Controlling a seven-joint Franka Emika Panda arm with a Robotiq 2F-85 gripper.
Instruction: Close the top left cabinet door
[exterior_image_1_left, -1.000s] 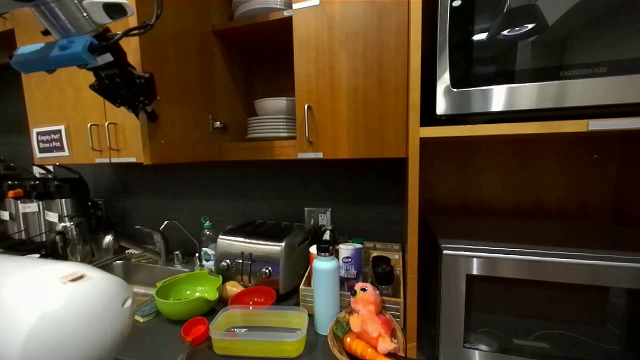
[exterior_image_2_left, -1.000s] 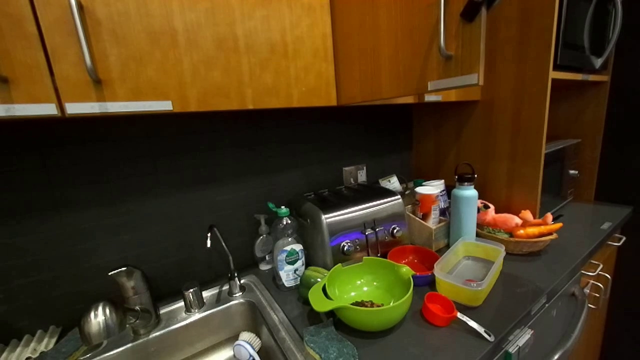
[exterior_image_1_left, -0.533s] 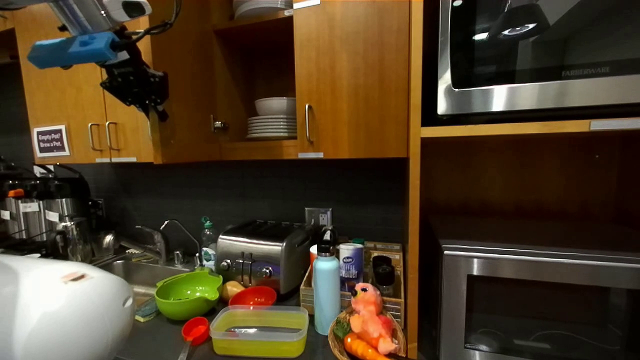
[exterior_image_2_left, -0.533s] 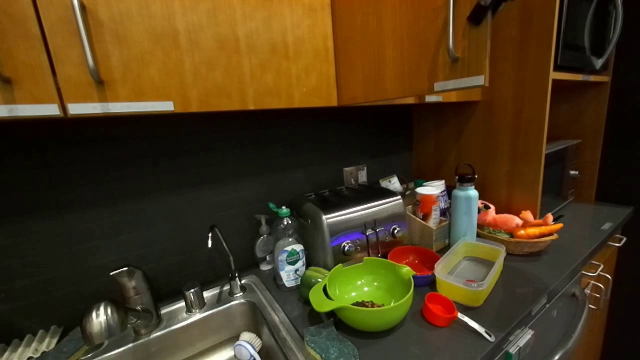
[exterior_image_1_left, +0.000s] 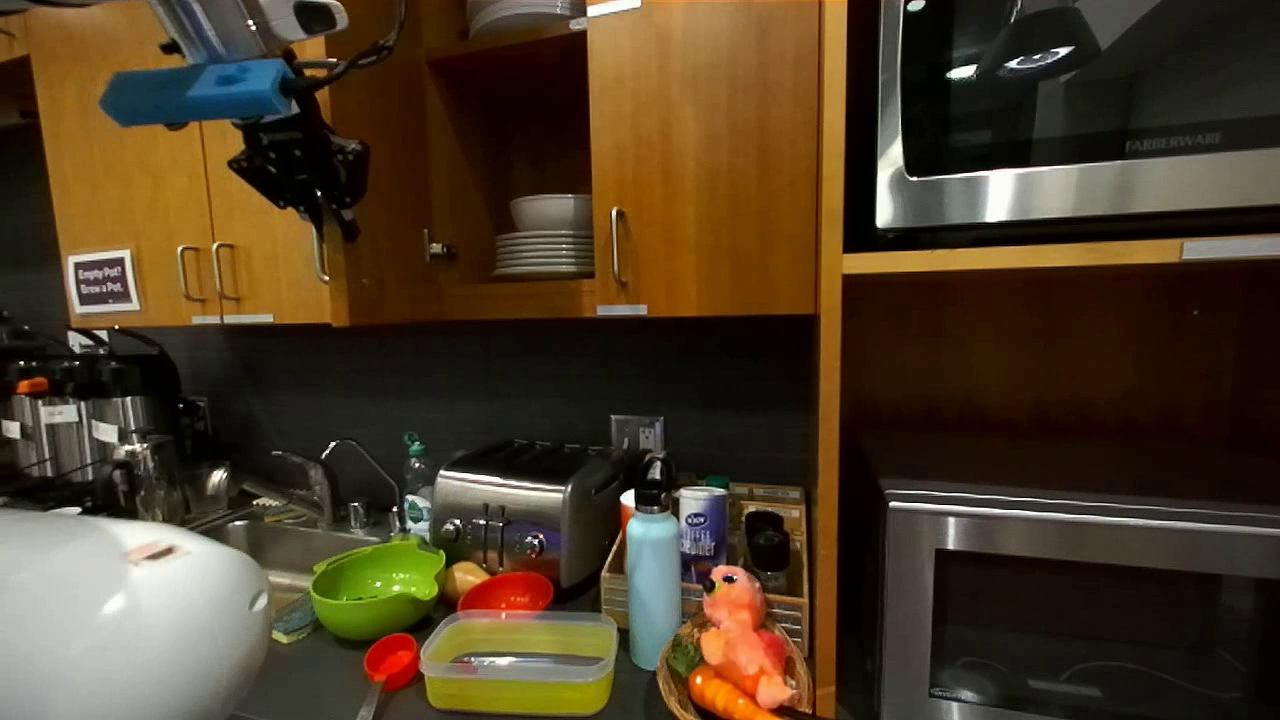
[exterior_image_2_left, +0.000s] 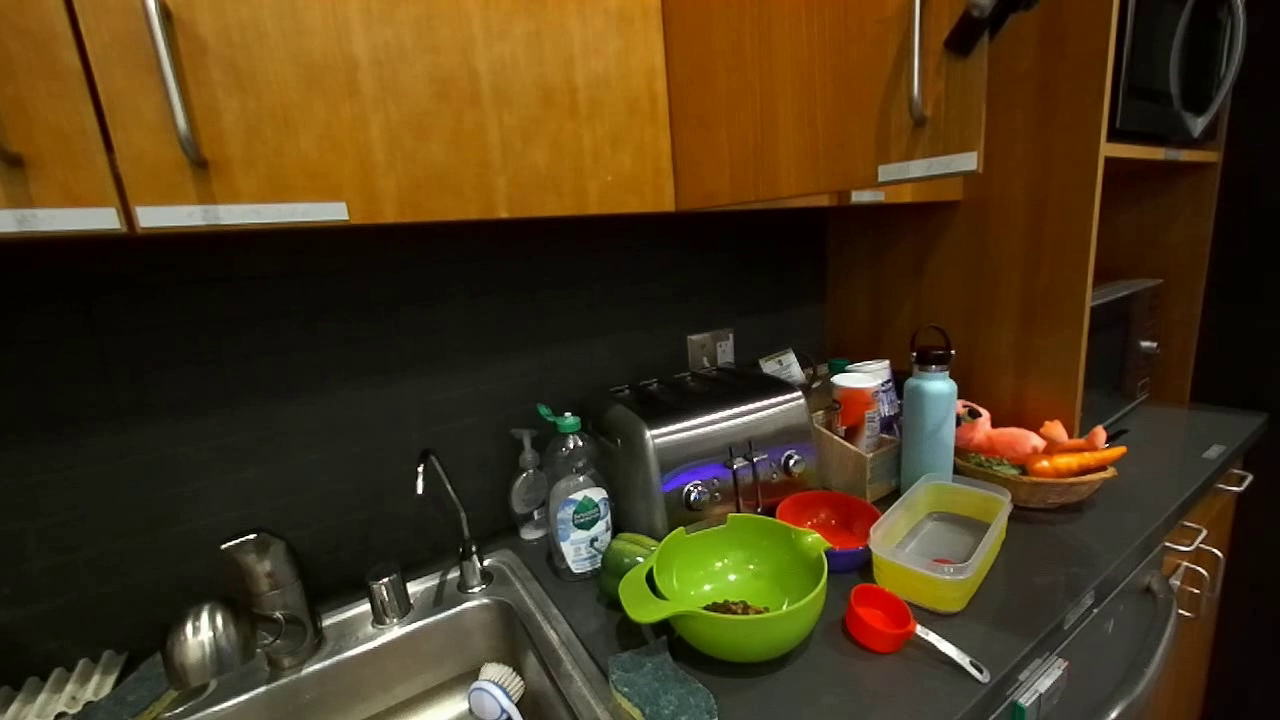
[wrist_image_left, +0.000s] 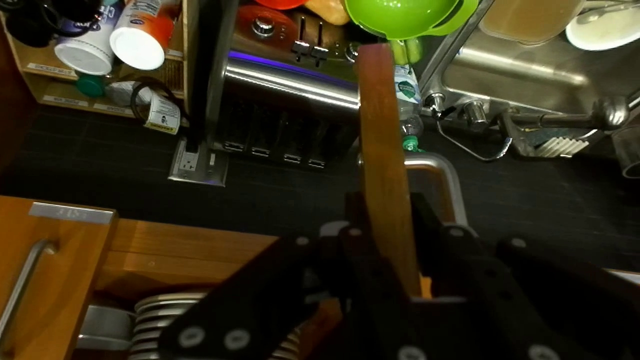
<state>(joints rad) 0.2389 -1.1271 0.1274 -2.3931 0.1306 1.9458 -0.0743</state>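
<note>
Two-fingered gripper (wrist_image_left: 387, 202) clasps the free edge of the top left cabinet door (exterior_image_2_left: 800, 110), which stands open over a dark kitchen counter (exterior_image_2_left: 1060, 530). Two microwaves (exterior_image_1_left: 1075, 115), one above the other, stand to one side; one toaster (exterior_image_2_left: 725, 440), one green bowl (exterior_image_2_left: 735, 590) and one blue bottle (exterior_image_2_left: 928, 420) sit below. White plates (exterior_image_1_left: 543, 255) are stacked inside the open cabinet (exterior_image_1_left: 520, 302).

Cabinet door (exterior_image_2_left: 800, 100) cut off above

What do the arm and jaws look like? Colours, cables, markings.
Arm: silver-grey cylindrical section in an exterior view, with an elongated blue block and black cable near the jaws. The jaws are black and angular, with pale round fastener heads in the wrist view. No legible lettering.
</note>
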